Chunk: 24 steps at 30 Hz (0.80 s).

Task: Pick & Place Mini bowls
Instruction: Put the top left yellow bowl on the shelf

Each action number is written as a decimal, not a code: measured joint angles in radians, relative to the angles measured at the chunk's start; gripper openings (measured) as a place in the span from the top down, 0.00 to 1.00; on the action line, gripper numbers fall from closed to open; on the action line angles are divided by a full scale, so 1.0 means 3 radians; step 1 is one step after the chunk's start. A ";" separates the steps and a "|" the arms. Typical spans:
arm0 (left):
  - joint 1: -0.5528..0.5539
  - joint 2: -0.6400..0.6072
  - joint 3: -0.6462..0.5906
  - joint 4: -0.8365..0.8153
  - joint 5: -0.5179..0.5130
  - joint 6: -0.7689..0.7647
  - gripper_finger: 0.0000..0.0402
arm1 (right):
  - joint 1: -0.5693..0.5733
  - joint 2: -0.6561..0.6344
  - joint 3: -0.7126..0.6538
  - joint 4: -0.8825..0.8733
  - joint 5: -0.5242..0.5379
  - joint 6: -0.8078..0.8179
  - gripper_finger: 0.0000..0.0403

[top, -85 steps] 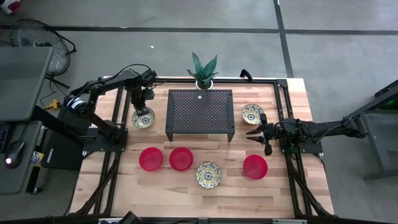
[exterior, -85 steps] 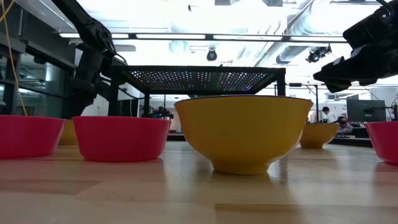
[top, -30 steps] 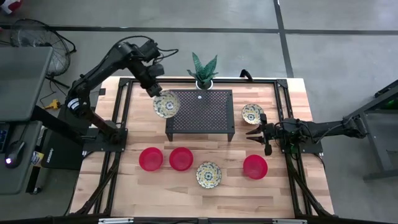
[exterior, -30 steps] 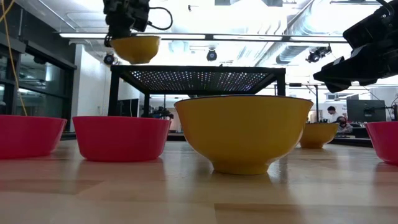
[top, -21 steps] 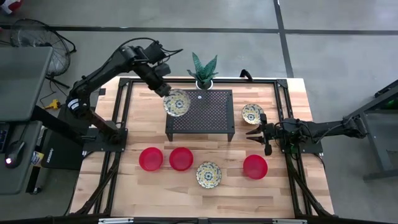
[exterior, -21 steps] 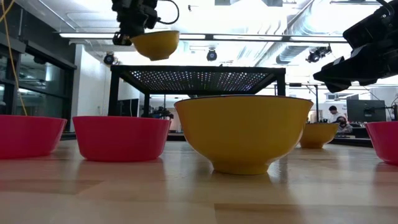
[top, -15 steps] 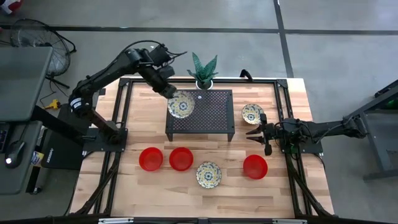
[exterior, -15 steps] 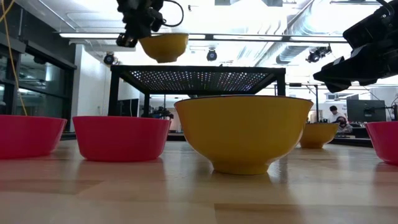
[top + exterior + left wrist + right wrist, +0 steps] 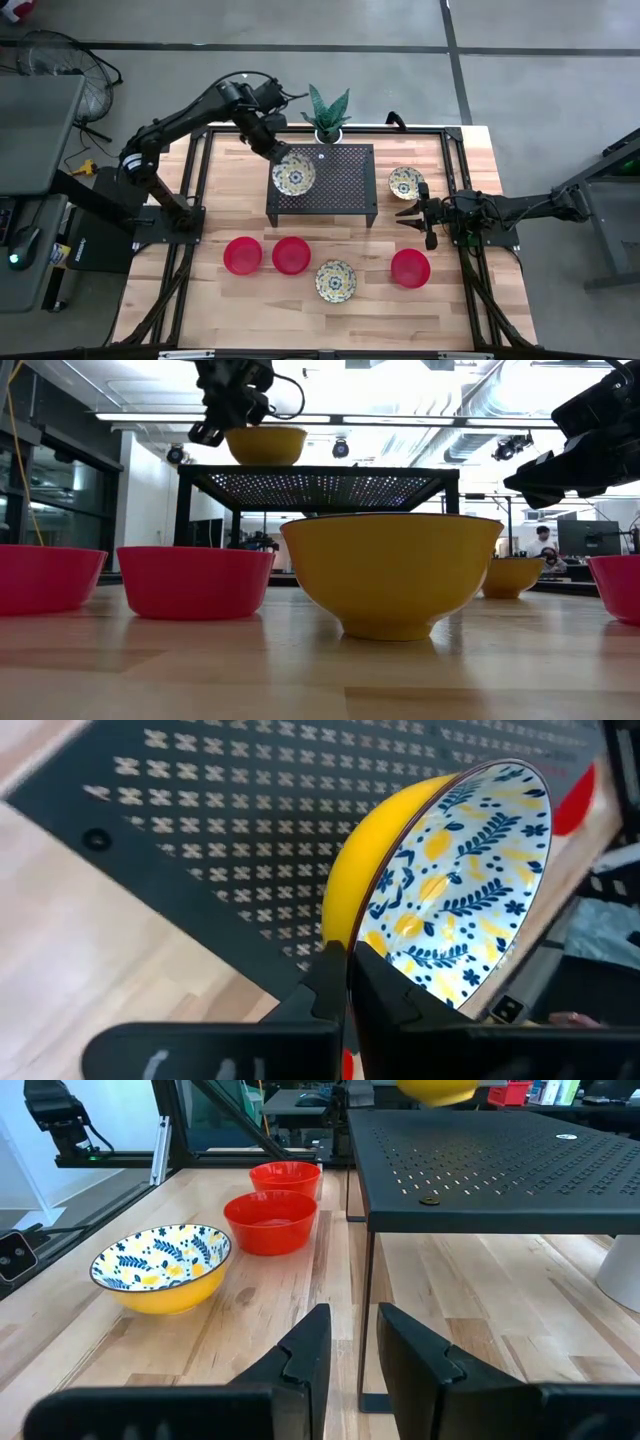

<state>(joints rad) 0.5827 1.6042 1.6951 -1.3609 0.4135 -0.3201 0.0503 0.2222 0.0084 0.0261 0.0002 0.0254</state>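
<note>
Now lower: bowl (image 9: 294,176) over rack (image 9: 340,180)

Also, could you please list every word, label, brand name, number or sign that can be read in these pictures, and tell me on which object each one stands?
There is no readable text in any of the views.
The patterned bowl in the left gripper carries only blue and yellow leaf ornament, no letters.
The black perforated rack, the red bowls and the wooden table show no label or number.
Screens in the room behind are too small to read.
</note>
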 joint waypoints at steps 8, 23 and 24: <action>0.0001 0.0000 0.0000 -0.0032 -0.0167 -0.0012 1.00 | 0.0000 0.0000 0.0000 0.0000 0.0000 0.0000 0.82; -0.0001 0.0055 0.0000 -0.0056 -0.0357 0.0061 1.00 | 0.0001 0.0001 -0.0001 0.0000 0.0000 0.0000 0.82; -0.0001 0.0055 0.0000 -0.0053 -0.0366 0.0069 0.99 | 0.0000 0.0001 0.0000 0.0000 0.0000 0.0000 0.82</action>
<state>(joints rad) 0.5823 1.6207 1.6951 -1.3769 0.3038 -0.2995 0.0502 0.2224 0.0086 0.0261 0.0002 0.0254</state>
